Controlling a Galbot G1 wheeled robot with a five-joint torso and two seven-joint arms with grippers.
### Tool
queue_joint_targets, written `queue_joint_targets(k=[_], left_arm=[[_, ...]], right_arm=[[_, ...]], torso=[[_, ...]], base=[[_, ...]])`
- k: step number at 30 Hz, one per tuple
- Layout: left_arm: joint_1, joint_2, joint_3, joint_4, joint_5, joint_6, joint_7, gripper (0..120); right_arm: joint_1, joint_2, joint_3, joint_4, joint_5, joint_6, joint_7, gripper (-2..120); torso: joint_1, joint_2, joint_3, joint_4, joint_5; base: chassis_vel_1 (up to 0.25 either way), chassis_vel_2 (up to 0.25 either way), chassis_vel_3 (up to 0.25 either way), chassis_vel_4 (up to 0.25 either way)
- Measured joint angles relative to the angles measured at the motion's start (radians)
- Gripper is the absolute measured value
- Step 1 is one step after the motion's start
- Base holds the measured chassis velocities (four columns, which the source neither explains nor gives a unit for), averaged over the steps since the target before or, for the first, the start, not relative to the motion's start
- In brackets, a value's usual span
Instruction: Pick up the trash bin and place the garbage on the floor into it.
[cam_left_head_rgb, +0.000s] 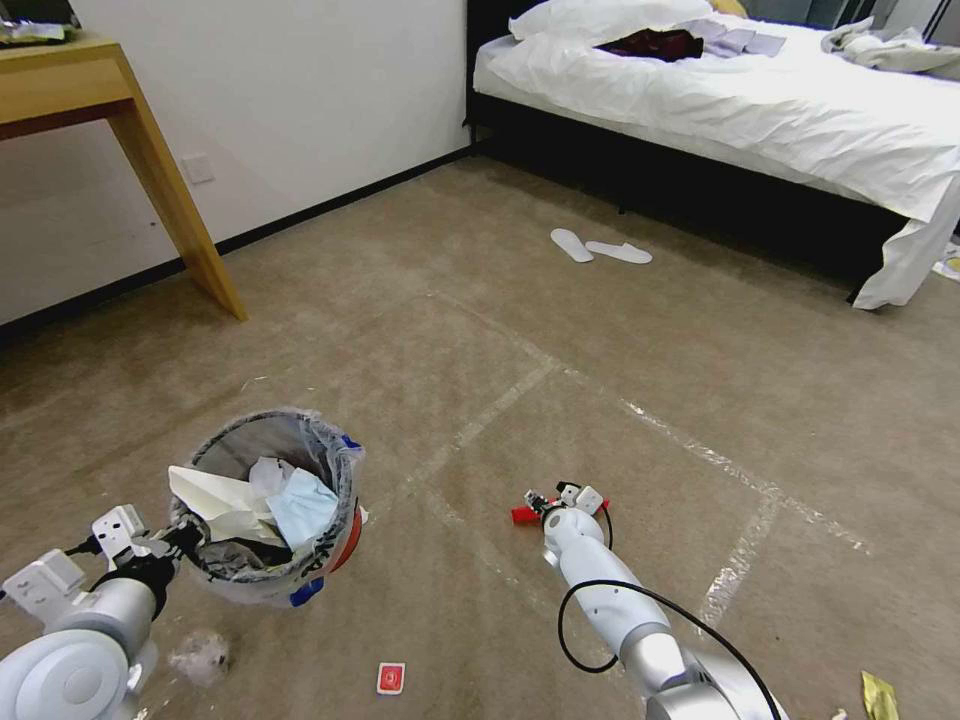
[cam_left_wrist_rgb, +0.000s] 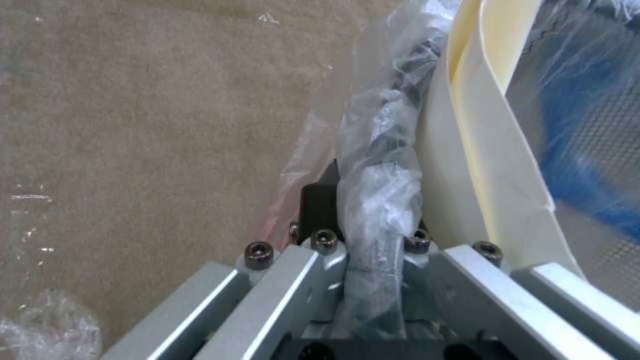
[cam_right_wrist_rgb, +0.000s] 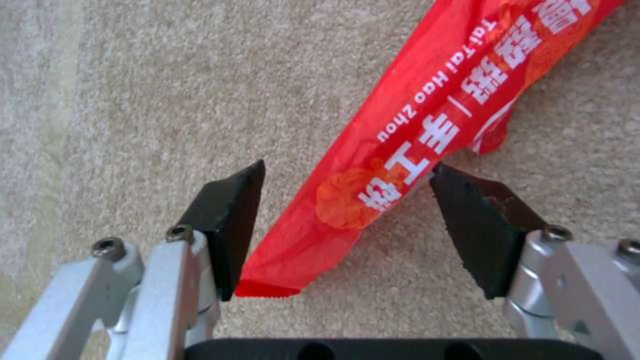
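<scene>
The trash bin (cam_left_head_rgb: 275, 500), dark mesh with a clear liner and red base, hangs tilted above the floor (cam_left_head_rgb: 620, 330). It holds white papers and a pale blue mask. My left gripper (cam_left_head_rgb: 175, 540) is shut on its near rim; the left wrist view shows that gripper (cam_left_wrist_rgb: 370, 240) clamping the bagged rim (cam_left_wrist_rgb: 377, 200) beside a cream paper (cam_left_wrist_rgb: 480, 150). My right gripper (cam_left_head_rgb: 545, 505) is low over a red wrapper (cam_left_head_rgb: 522, 515). In the right wrist view this gripper (cam_right_wrist_rgb: 353, 220) stands open, its pads (cam_right_wrist_rgb: 227, 225) either side of the red wrapper (cam_right_wrist_rgb: 427, 120) lying on the carpet.
More garbage lies near me: a small red packet (cam_left_head_rgb: 391, 678), a crumpled clear plastic wad (cam_left_head_rgb: 200, 655) and a yellow wrapper (cam_left_head_rgb: 878, 695). White slippers (cam_left_head_rgb: 600, 248) lie before the bed (cam_left_head_rgb: 780, 110). A wooden desk (cam_left_head_rgb: 150, 150) stands at the left wall.
</scene>
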Motion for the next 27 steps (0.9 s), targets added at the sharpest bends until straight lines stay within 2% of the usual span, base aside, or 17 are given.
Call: queue_joint_targets(k=[4, 10, 14, 16, 19, 20, 27], left_arm=[[0.001, -0.001, 0.002, -0.003, 0.000, 0.000, 0.000, 1], [-0.003, -0.004, 0.006, 0.005, 0.001, -0.001, 0.001, 1], [-0.005, -0.005, 0.006, 0.009, 0.002, -0.001, 0.001, 1], [-0.006, -0.005, 0.008, 0.012, 0.003, -0.002, 0.001, 1], [-0.006, -0.004, 0.008, 0.014, 0.003, -0.002, 0.001, 1], [-0.006, -0.004, 0.008, 0.015, 0.003, -0.002, 0.001, 1], [-0.010, 0.001, 0.008, 0.028, 0.003, -0.004, 0.002, 1]], right_arm=[[0.001, 0.000, 0.005, -0.011, -0.012, 0.001, -0.019, 61], [-0.010, 0.000, -0.003, -0.011, -0.031, 0.001, -0.038, 34], [-0.011, 0.000, -0.005, -0.012, -0.035, 0.001, -0.041, 28], [-0.014, -0.001, -0.009, -0.012, -0.039, 0.002, -0.044, 16], [-0.016, -0.001, -0.012, -0.012, -0.043, 0.004, -0.048, 10], [-0.017, -0.002, -0.013, -0.012, -0.044, 0.005, -0.049, 1], [-0.037, -0.010, -0.029, 0.022, -0.042, 0.008, -0.052, 0]], torso=[[0.000, 0.000, 0.000, 0.0000, 0.0000], [0.000, 0.000, 0.000, 0.0001, 0.0001], [0.000, 0.000, 0.000, 0.0001, 0.0001], [0.000, 0.000, 0.000, 0.0001, 0.0000], [0.000, 0.000, 0.000, 0.0000, 0.0001], [0.000, 0.000, 0.000, 0.0001, 0.0001], [0.000, 0.000, 0.000, 0.0002, 0.0000]], base=[[0.000, 0.000, 0.000, 0.000], [0.000, 0.000, 0.000, 0.000], [0.000, 0.000, 0.000, 0.000], [0.000, 0.000, 0.000, 0.000], [0.000, 0.000, 0.000, 0.000], [0.000, 0.000, 0.000, 0.000], [0.000, 0.000, 0.000, 0.000]])
